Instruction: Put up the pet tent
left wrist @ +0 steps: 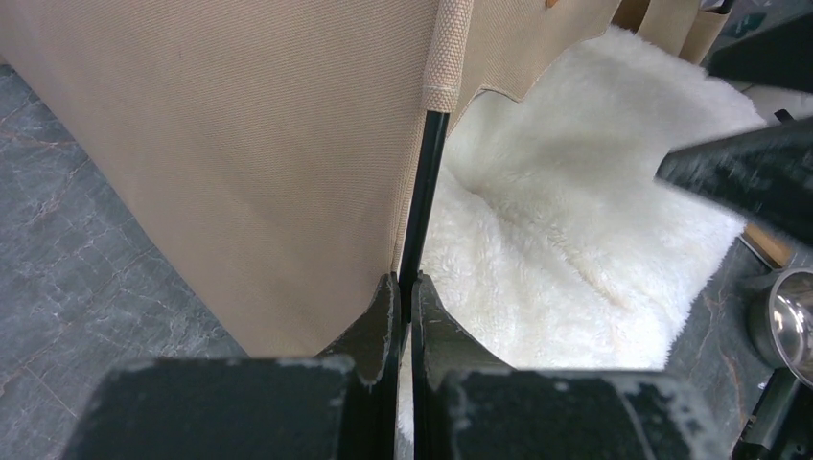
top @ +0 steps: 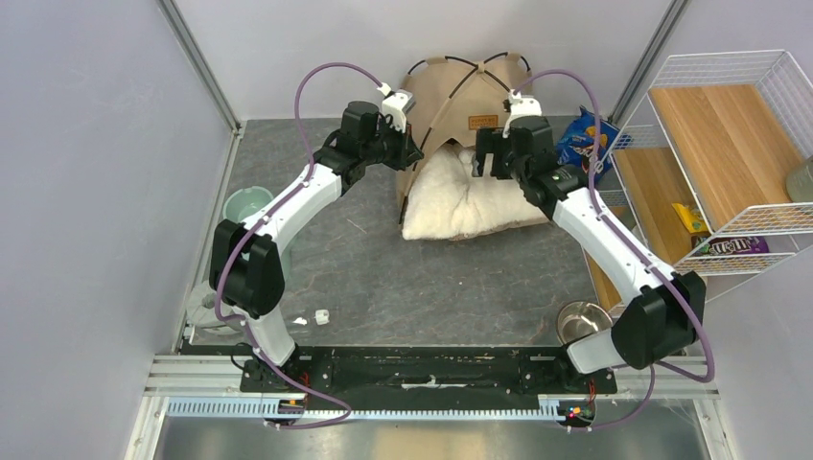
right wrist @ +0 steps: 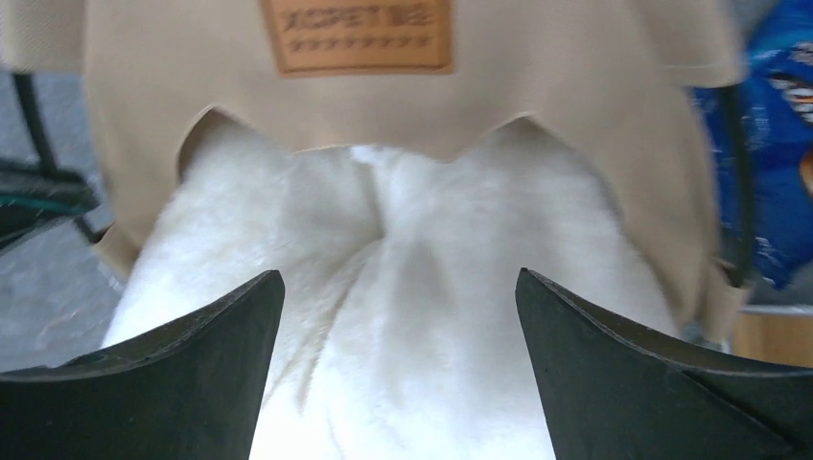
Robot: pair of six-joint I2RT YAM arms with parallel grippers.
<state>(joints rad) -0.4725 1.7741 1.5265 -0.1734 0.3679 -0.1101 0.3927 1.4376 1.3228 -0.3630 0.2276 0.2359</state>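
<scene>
The left gripper has its jaws together, clamped on a thin black pole at the front edge of the tan fabric pet tent, which stands at 12 o'clock on the grey stone-patterned worktop. The right gripper has its jaws wide apart and empty, above the fluffy white pillow in the tent mouth. Pale walls enclose the worktop, with a white wire rack with wooden shelves at 3 o'clock, a blue snack bag at 1 o'clock and a steel bowl at 4 o'clock.
</scene>
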